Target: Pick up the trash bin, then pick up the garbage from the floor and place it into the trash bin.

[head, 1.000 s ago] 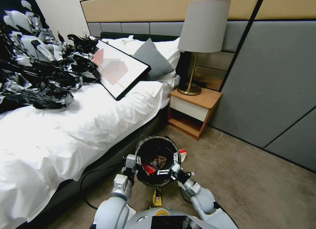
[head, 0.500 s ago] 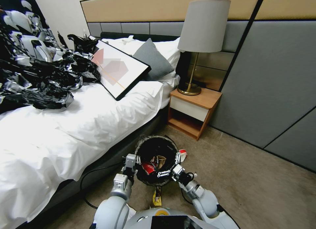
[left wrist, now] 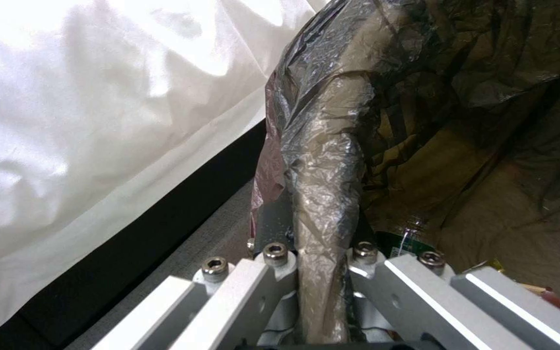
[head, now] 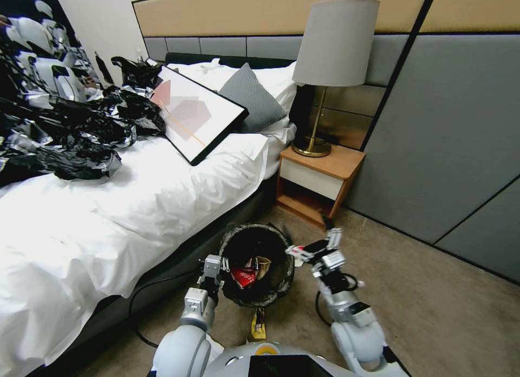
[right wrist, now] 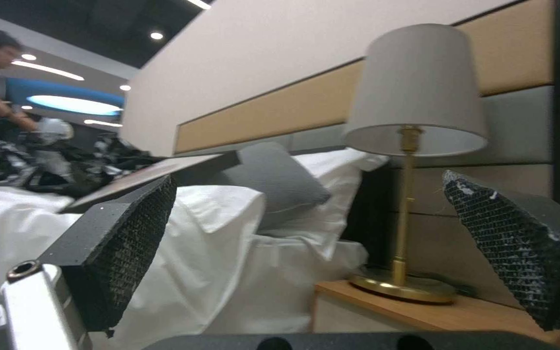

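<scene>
trash bin (head: 257,264): crinkled glossy plastic liner | nightstand (head: 320,177): smooth wood

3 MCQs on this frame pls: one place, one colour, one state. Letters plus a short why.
1. Where is the bin?
A. on the nightstand
B. on the carpet beside the bed
C. on the bed

2. What colour is the lamp's stem and base?
A. gold
B. blue
C. white

3. What is the right pincer's state?
A. shut on the bin rim
B. shut on a wrapper
C. open, holding nothing

Answers:
1. B: the bin stands on the carpet next to the bed, with the left pincer shut on its bagged rim.
2. A: the lamp on the nightstand has a gold stem and base under a grey shade.
3. C: the right pincer is to the right of the bin, and the right wrist view shows its pads spread with nothing between.
</scene>
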